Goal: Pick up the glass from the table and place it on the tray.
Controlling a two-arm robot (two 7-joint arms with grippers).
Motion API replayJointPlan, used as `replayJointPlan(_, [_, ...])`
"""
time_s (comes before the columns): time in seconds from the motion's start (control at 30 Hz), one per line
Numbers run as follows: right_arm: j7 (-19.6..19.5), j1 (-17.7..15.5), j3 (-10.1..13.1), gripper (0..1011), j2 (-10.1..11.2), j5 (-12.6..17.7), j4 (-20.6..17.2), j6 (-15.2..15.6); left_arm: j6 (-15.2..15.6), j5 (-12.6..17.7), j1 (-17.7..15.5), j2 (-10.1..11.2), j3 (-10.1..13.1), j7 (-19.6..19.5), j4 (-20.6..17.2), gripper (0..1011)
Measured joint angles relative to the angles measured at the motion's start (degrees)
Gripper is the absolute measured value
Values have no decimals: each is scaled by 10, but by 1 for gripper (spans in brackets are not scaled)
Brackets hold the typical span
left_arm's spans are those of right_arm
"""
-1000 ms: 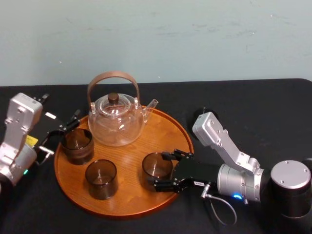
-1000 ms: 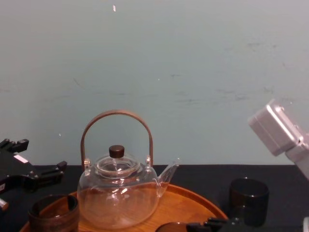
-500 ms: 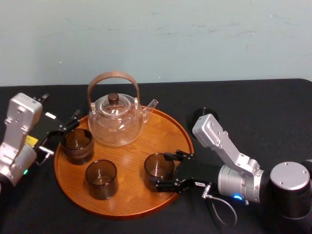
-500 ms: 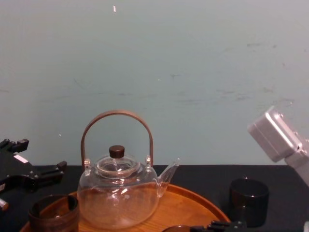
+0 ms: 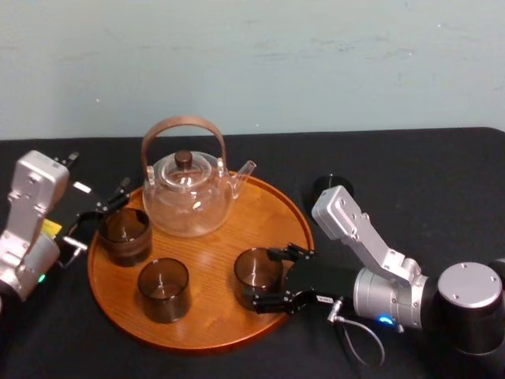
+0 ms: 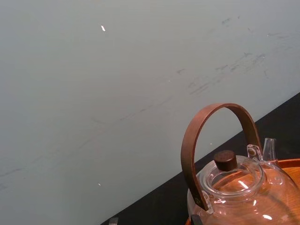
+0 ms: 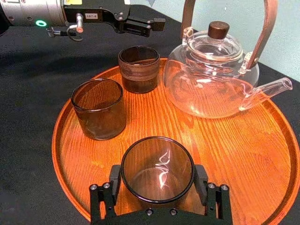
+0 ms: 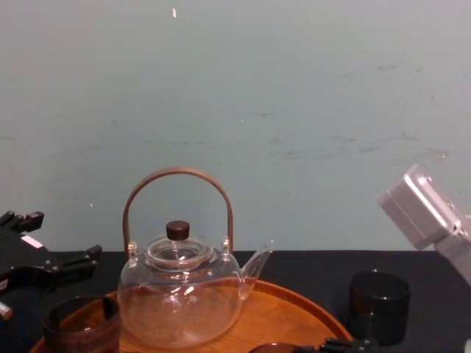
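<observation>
A smoky clear glass (image 5: 258, 276) stands upright on the round wooden tray (image 5: 205, 328), near its front right rim. My right gripper (image 5: 282, 278) reaches in from the right, open, with one finger on each side of the glass. In the right wrist view the glass (image 7: 157, 169) sits between the black fingers (image 7: 115, 183), its base on the tray (image 7: 234, 154). At the tray's left edge my left gripper (image 5: 99, 219) rests, open, beside another glass.
A glass teapot (image 5: 188, 193) with a brown arched handle stands at the back of the tray. Two more dark glasses (image 5: 163, 288) (image 5: 125, 234) stand on its left half. A dark cup (image 5: 331, 185) stands on the black table behind my right arm.
The right gripper lowered and settled the glass on the tray, then spread its fingers a little and eased back to the right. The left arm has not moved.
</observation>
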Motion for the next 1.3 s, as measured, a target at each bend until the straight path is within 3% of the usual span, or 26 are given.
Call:
replayJointPlan(0.1, [0,0,0,1002,0,0,0,0,0,0,0,0,0,0,0,1001])
replayJointPlan(0.6, [2,0,1,1002,0,2,0,0,0,0,0,0,0,0,0,1001])
replayJointPlan(0.93, [18,-23,27,1002,35,35,-33,-11,0,0,0,0,0,0,0,1001])
replayJointPlan(1.3, [11,-74,70,1002,95,71,-86,-23,0,0,0,0,0,0,0,1002])
